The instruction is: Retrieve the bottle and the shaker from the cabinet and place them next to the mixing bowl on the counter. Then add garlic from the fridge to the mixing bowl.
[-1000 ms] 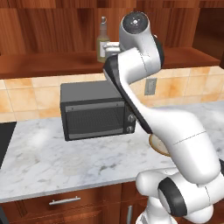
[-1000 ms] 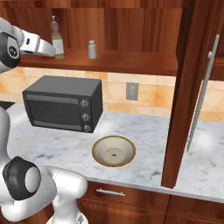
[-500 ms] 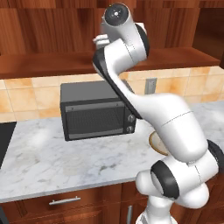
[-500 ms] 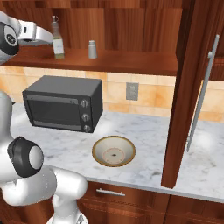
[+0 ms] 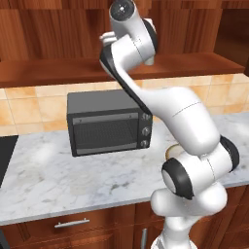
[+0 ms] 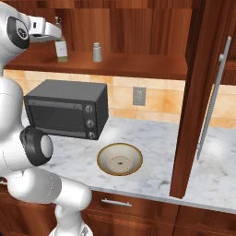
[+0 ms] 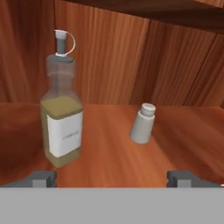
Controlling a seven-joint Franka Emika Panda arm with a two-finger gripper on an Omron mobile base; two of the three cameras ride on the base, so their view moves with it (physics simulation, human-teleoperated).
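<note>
**Ana:** While the arm reaches up to the cabinet (image 6: pixel 138 27), where does the hand (image 7: pixel 111 177) stand?

**Ben:** It hovers in front of the cabinet's shelf board (image 7: pixel 113 148), with its two dark fingertips (image 7: pixel 41 178) spread wide, one at each lower corner of the hand view. Nothing sits between them.

**Ana:** And the bottle (image 7: pixel 61 109)?

**Ben:** Upright on the shelf board, on the left of the hand view, close ahead of the left fingertip but apart from it. Pale yellow liquid fills the lower part, with a white label across it and a small cap on the narrow neck.

**Ana:** Is the shaker (image 7: pixel 143 123) beside it?

**Ben:** Near it, farther back and to the right, with bare wood between the two. It looks slightly tilted in that view. From the right base view the bottle (image 6: pixel 60 46) stands just past the end of the arm and the shaker (image 6: pixel 97 52) to its right on the same board.

**Ana:** The mixing bowl (image 6: pixel 120 159)?

**Ben:** On the marble counter (image 6: pixel 156 143), in front of and to the right of a black microwave (image 6: pixel 67 114), well below the shelf.
</note>
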